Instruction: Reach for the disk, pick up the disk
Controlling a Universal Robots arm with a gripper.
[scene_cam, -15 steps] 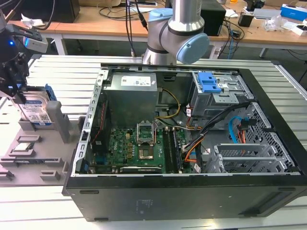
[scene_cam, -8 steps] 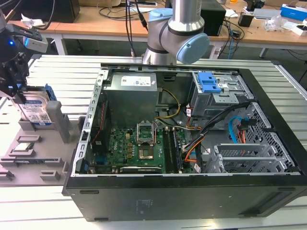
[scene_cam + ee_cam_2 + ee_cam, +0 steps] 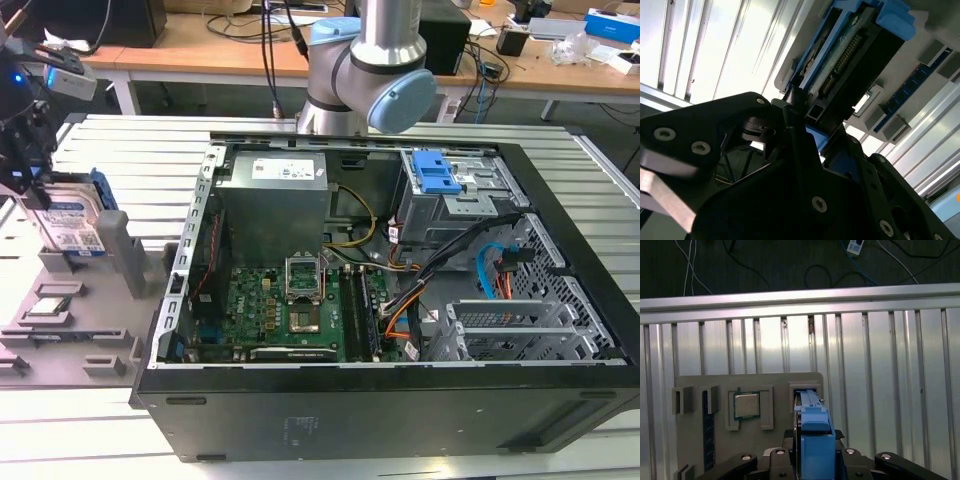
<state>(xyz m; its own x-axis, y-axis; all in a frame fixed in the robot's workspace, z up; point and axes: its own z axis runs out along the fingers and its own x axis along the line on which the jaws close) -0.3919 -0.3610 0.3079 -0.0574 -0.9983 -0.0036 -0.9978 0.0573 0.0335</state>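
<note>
Worktop (image 3: 130,150): ribbed silver metal, slots running lengthwise.
Room: wooden worktop (image 3: 200,45) behind, strewn with cables; dark floor (image 3: 765,265) with loose leads past the ribbed edge.
Grey fixture (image 3: 100,330): flat on the worktop at the exterior view's left, just beside the open computer case (image 3: 350,400); processor chip (image 3: 746,405) seated in one pocket.
Disk (image 3: 78,222): upright on edge in the fixture's slot, blue carrier frame along the top.
End effector (image 3: 35,190): right at the disk's upper edge; clenched or released, cannot tell.
</note>
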